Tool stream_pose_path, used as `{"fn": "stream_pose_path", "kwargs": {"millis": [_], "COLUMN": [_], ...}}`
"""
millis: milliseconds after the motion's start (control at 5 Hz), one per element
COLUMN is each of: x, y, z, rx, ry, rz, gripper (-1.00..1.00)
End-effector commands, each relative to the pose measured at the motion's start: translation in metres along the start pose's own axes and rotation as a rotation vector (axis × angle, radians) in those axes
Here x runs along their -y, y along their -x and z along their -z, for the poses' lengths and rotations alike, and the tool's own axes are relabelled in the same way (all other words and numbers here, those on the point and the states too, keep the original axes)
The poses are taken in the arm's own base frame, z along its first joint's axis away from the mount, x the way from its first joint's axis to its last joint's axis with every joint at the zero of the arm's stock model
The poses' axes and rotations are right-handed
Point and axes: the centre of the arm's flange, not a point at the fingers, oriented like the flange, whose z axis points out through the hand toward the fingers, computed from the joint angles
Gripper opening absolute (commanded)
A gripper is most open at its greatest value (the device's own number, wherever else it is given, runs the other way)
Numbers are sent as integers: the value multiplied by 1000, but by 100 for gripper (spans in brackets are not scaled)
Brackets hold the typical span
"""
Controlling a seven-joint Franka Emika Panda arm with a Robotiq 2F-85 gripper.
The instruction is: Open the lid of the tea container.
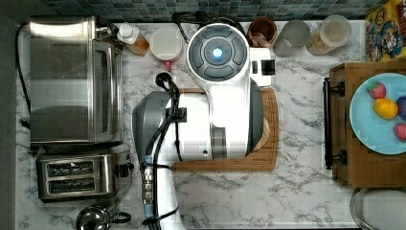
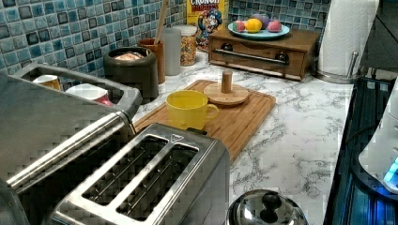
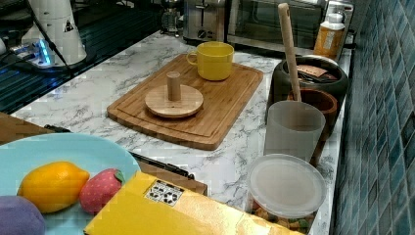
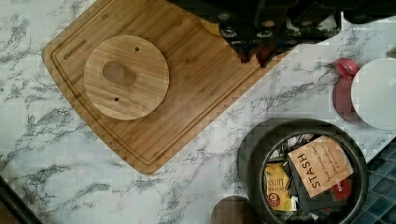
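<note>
The round pale-wood lid [image 4: 126,77] lies flat on the cutting board [image 4: 196,79] with its knob up, also seen as the lid [image 2: 226,93] [image 3: 173,102] behind the yellow mug [image 2: 187,108]. The black tea container [image 4: 306,172] stands uncovered by the tiled wall, tea packets showing inside; it is the same tea container [image 2: 131,70] [image 3: 308,73] just off the board's edge. My gripper [image 4: 256,53] hangs above the board's edge, between lid and container, touching neither. In the top view the arm [image 1: 215,110] covers the board's middle.
A toaster [image 1: 79,175] and toaster oven [image 1: 72,79] line the top view's left. A brown cup with a wooden stick [image 3: 318,105], a frosted tumbler [image 3: 293,128] and a lidded jar [image 3: 286,186] stand beside the container. A wooden box with a fruit plate [image 1: 378,115] sits at the top view's right.
</note>
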Motion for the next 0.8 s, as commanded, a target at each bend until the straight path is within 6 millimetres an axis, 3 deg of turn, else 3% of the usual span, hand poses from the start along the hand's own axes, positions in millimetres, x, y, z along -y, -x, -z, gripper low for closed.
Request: {"fn": "stream_pose_path", "kwargs": {"millis": [200,400,600,800], "x": [3,-10,-39,-68], "y": [3,5,5,4], "z": [1,-24,-57,-76], "rx": [-2,-11,29,47], "ry": [-3,62,91,101], "rz": [8,11,-33,-100], "gripper": [-100,-100,-100,-100]}}
